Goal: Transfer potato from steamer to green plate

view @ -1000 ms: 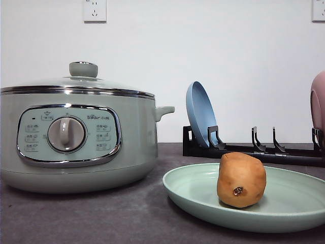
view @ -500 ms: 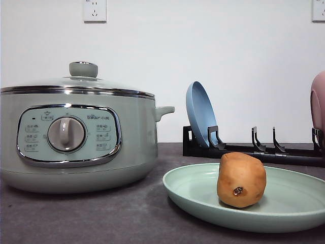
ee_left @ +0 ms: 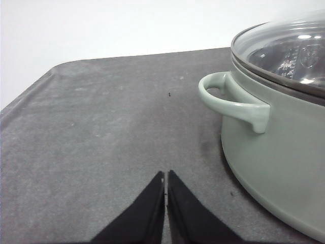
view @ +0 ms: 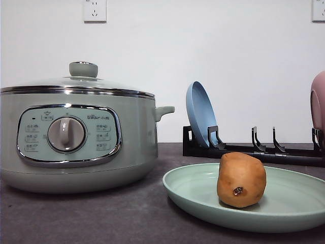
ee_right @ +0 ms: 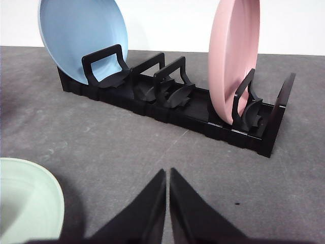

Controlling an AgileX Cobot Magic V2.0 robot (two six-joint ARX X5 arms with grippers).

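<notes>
1. Sitting upright on the green plate (view: 284, 213), whose right edge is cut off, the potato (view: 241, 180) shows its dark spot.
2. Lid on, the steamer (view: 76, 137) stands left.
3. Left gripper (ee_left: 166, 179) and right gripper (ee_right: 168, 176) are both pressed closed, empty.
4. The pink plate (ee_right: 233, 53) is partly cropped.

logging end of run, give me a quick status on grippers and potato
Left gripper shut, empty, beside steamer. Right gripper shut, empty, facing dish rack. Potato upright on green plate; steamer lid on. Nothing in the way.

Orange-brown potato (view: 241, 180), mint green plate (view: 289, 203), pale green steamer (view: 76, 137), blue plate (view: 200, 114), pink plate (ee_right: 233, 58)
</notes>
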